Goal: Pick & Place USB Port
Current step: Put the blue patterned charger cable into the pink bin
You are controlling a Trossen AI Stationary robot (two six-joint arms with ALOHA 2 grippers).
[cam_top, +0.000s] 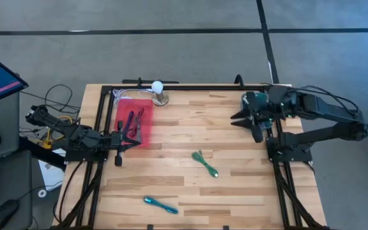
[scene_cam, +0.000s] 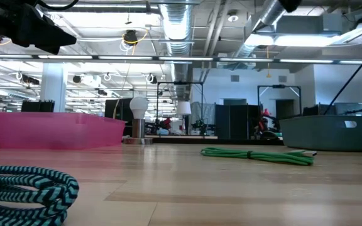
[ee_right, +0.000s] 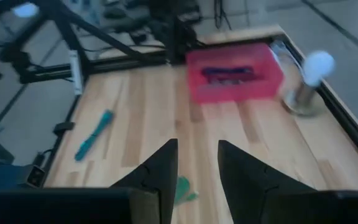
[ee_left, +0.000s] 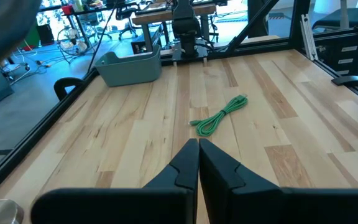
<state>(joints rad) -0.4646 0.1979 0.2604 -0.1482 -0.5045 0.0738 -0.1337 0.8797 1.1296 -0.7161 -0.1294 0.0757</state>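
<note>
Right gripper (cam_top: 259,122) raised over the table's right part, fingers (ee_right: 160,167) apart, nothing between them. Green cable (cam_top: 204,163) lies on the wood ahead of and below it, well apart. Teal cable (cam_top: 160,204) farther off, near the front edge. Left gripper (cam_top: 118,142) pressed together, empty (beside the pink bin (cam_top: 133,127), which holds dark cables).

Teal cable (scene_cam: 24,191) cut off at the low view's left edge. Pink bin (cam_top: 135,124) contents identifiable from above as dark cables. Green cable (ee_right: 182,190) largely hidden behind the right gripper (ee_right: 197,165) fingers.
</note>
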